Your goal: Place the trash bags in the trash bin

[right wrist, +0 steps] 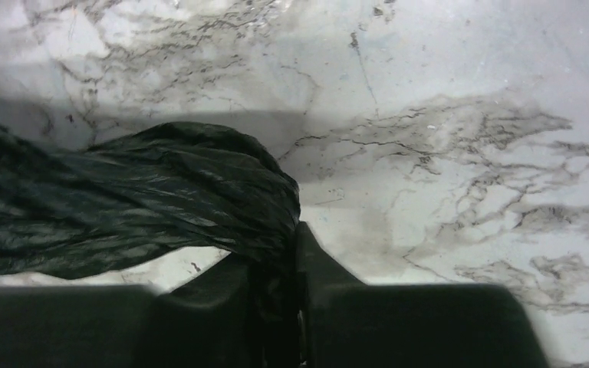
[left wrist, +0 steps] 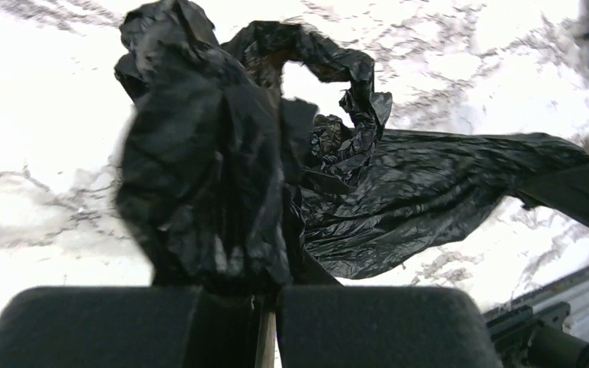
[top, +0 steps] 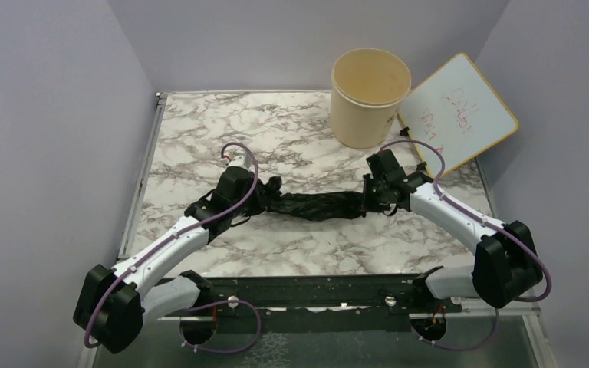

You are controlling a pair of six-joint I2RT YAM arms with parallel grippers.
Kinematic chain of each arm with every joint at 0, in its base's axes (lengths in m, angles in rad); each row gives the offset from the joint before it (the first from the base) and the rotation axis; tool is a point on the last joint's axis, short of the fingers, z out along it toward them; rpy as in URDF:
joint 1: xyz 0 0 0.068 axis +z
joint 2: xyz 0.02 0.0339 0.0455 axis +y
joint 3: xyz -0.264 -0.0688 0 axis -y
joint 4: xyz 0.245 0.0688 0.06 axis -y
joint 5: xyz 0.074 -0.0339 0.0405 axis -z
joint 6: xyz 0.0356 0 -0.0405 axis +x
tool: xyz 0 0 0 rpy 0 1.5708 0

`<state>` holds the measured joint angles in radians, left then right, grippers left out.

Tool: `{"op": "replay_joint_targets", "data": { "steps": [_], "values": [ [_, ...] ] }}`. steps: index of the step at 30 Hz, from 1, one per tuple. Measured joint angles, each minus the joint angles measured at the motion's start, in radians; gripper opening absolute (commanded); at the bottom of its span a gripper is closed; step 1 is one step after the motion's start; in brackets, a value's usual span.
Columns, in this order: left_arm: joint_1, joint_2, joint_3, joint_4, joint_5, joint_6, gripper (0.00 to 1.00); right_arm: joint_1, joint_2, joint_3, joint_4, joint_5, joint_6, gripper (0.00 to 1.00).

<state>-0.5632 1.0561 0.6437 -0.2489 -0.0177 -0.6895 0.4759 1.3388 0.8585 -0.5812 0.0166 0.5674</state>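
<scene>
A fixed camera high behind the two arm bases looks forward and down across the whole white, grey-veined marble tabletop (top: 291,245). The left wrist camera sits low and very close, facing along the crinkled glossy black plastic bag (left wrist: 414,199). The right wrist camera, equally close, looks steeply down on the bag's opposite end. All three views share bag and marble.

Bright, even light; glare-washed marble tabletop (left wrist: 31,115); blurry foreground fingers (left wrist: 92,326).
</scene>
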Motion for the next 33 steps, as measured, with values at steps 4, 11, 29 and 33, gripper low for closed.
{"op": "replay_joint_targets", "data": {
  "steps": [4,11,29,33],
  "values": [
    [0.0,-0.008,-0.011,-0.026,-0.052,-0.029,0.0,0.0,0.0,0.007,-0.024,0.075,-0.033,0.56],
    [0.0,0.029,-0.011,0.016,0.03,-0.008,0.0,0.0,-0.016,0.109,-0.138,0.221,-0.072,0.58],
    [-0.161,0.034,0.053,-0.082,0.036,-0.031,0.82,0.15,-0.051,-0.042,0.401,-0.463,-0.079,0.69],
    [-0.156,-0.091,0.095,-0.196,-0.118,0.0,0.9,0.242,-0.061,-0.057,0.446,-0.417,-0.097,0.7]
  ]
}}
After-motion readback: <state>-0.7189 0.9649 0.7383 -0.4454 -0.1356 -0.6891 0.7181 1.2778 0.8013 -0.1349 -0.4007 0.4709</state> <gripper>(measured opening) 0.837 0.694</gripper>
